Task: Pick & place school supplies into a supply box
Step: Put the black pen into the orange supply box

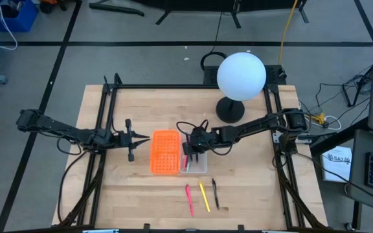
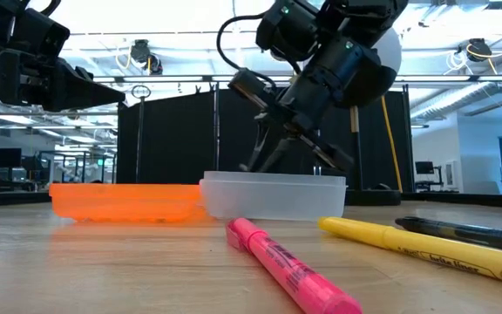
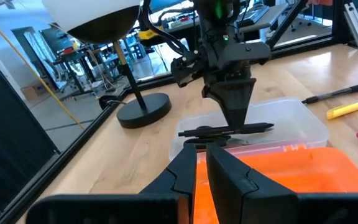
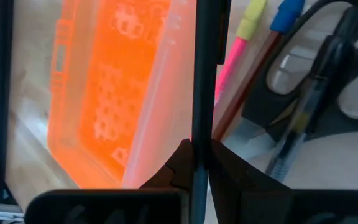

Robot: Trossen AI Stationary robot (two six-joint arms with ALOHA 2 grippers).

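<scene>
One dark pen (image 3: 225, 130) pinched in right tool (image 3: 234, 124), above supply box (image 3: 309, 127)

Both of my arms are dark, near-black machines built from slim tubular links joined by chunkier rounded joint housings. From overhead, the left arm (image 1: 63, 131) and the right arm (image 1: 251, 127) each trail black cables that loop loosely alongside the links and down toward the base frames. The left gripper (image 3: 207, 171) ends in two flat, matte black fingers with squared, wedge-like profiles and smooth faces. The right gripper (image 4: 196, 163) shows the same dark angular fingers, tapering toward their tips. From the other arm's wrist camera, my right wrist housing is a blocky black assembly with a small green light glowing near its top.
</scene>
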